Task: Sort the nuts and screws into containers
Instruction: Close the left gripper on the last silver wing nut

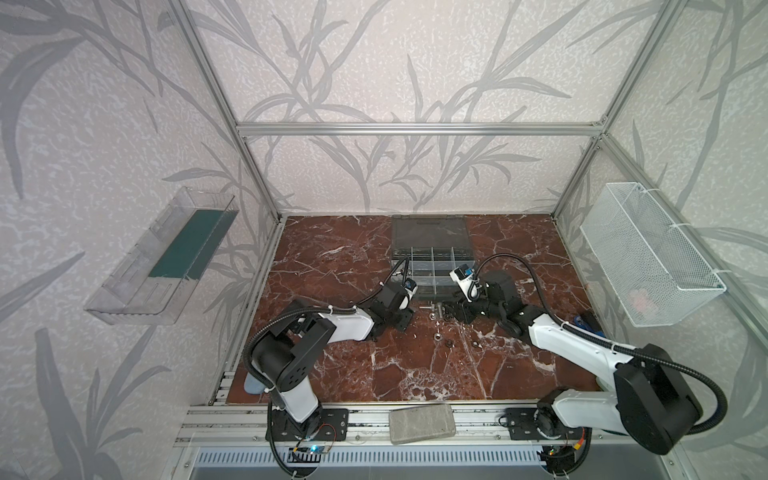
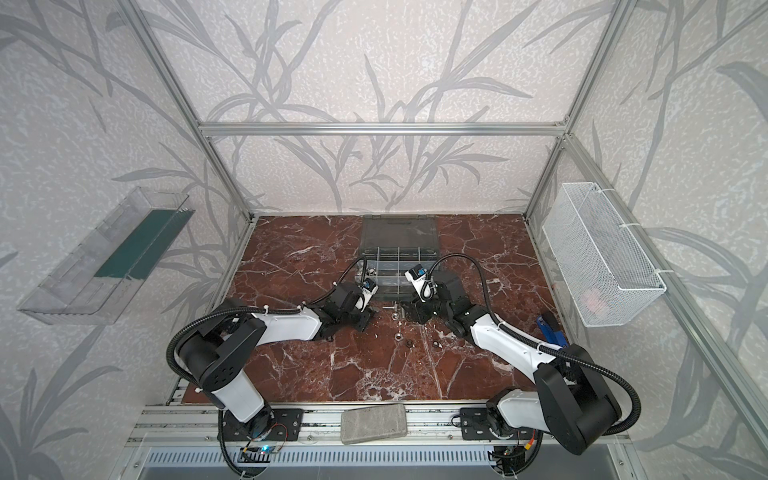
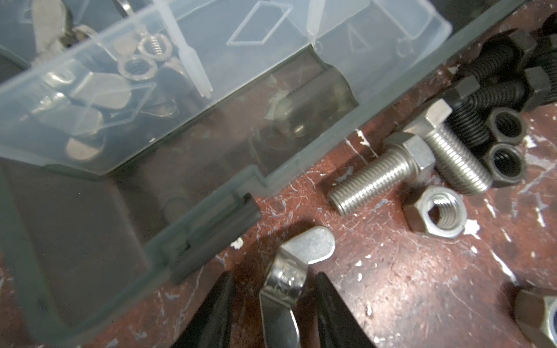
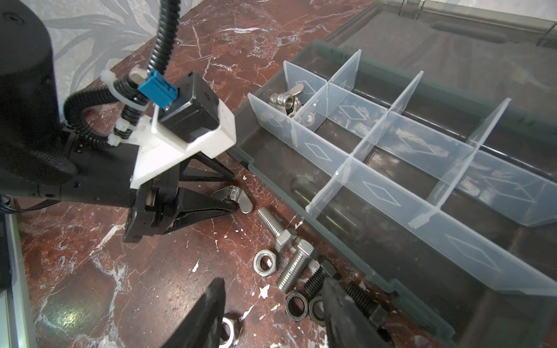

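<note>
Wing nut [image 3: 289, 281]: where does it lie?
— On the table [image 3: 407, 286], just beside the case [image 4: 407, 265], at 6 o'clock from its front wall. The left gripper [image 3: 275, 277] straddles it, jaws apart, not yet pinching.
Long axis?
— Its 2 wings run along the fingers [image 3: 328, 301], so the jaws would meet the narrow waist. Shiny stamped steel, thin rounded wings: probably slippery.
Right gripper [image 4: 272, 281]?
— Released, empty, at 3 o'clock by the black screws [image 4: 358, 293]. Left is nearer. The clear cell [image 4: 271, 111] holding wing nuts sits near 12 o'clock.
</note>
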